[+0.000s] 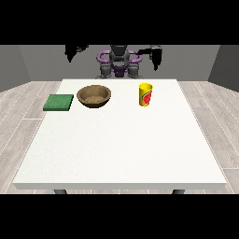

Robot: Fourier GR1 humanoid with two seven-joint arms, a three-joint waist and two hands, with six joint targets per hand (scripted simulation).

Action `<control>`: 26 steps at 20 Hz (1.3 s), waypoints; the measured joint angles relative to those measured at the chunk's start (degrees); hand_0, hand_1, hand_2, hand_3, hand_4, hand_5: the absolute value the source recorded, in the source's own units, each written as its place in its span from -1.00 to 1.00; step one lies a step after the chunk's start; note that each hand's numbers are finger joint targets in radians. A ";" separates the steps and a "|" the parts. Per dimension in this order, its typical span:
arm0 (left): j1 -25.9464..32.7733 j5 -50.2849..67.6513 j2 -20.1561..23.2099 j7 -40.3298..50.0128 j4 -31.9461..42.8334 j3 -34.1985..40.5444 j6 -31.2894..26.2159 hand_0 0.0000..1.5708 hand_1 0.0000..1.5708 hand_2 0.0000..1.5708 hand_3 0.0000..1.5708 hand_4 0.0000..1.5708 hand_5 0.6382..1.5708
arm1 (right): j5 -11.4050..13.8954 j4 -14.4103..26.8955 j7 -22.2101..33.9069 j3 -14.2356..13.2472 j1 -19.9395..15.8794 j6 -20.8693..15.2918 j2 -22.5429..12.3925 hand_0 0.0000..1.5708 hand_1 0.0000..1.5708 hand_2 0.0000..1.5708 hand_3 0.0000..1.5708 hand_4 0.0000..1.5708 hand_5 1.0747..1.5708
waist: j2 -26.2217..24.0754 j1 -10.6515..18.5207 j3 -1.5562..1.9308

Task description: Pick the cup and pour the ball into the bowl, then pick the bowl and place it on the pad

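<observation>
Both hands hover high, nothing gripped: view's-right hand (pixel 156 57) above the upright yellow cup (pixel 145 94), view's-left hand (pixel 74 50) beyond the brown wooden bowl (pixel 94 96) and green pad (pixel 59 102). Finger positions: cannot tell. Next, probably descend onto the cup.

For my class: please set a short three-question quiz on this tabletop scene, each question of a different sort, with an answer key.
1. True or false: the yellow cup stands upright on the white table.
2. Multiple choice: what lies closest to the green pad? A) the cup B) the brown bowl C) the hand at the view's right
3. Fill in: the hand at the view's left is raised and touches ____ of the things on the table.

Key: 1 true; 2 B; 3 none.
</observation>
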 measured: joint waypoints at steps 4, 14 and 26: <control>0.55 -0.05 0.49 -9.31 6.44 1.48 -1.72 -1.00 -1.00 -1.00 -1.00 -0.54 0.81 | -2.66 2.30 -3.44 -3.41 -1.63 2.55 -2.01 -1.00 -1.00 -1.00 -1.00 -0.13 0.92 | 4.08 -0.59 -0.01; -3.66 0.22 2.78 -22.92 27.30 5.23 -5.27 -1.00 -1.00 -1.00 -1.00 -0.82 0.70 | -6.31 8.58 -7.52 -8.25 -2.44 7.68 -5.74 -1.00 -1.00 -1.00 -1.00 -0.15 0.96 | 4.87 -2.00 -0.02; -10.73 0.63 3.62 -34.85 48.61 8.93 -5.10 -0.11 -0.11 -0.19 -1.00 0.28 0.96 | -7.67 14.53 -10.16 -10.66 -3.43 10.69 -7.81 -1.00 -1.00 -1.00 -1.00 -0.14 0.99 | 4.59 -3.14 -0.03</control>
